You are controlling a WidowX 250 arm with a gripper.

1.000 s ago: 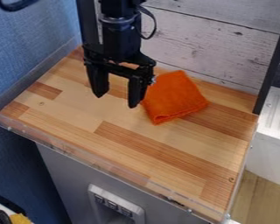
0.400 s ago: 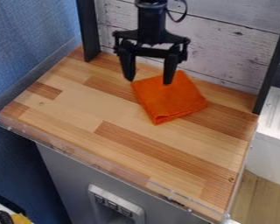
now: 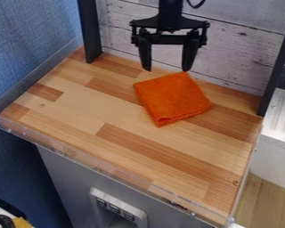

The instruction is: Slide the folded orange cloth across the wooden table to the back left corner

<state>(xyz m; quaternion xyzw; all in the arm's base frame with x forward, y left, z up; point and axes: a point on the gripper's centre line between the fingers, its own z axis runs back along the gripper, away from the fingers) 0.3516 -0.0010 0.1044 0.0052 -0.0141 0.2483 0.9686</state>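
My black gripper [image 3: 167,70] hangs at the top centre of the camera view, in front of the whitewashed plank wall. Its two fingers stand wide apart with nothing between them. Just below them in the view, an orange cloth [image 3: 172,99] lies folded in a rough square on the wooden counter [image 3: 85,104], towards its back right. The right fingertip appears close to the cloth's top corner; whether they touch I cannot tell.
A clear low rim [image 3: 97,165] runs along the counter's front edge. Black posts [image 3: 89,31] rise at the back left and right, with the plank wall [image 3: 234,49] between them. A white unit [image 3: 275,147] stands to the right.
The gripper has moved right and up in the view, towards the back wall, still open. It now leaves the cloth's upper left part in full view. The cloth has not moved.
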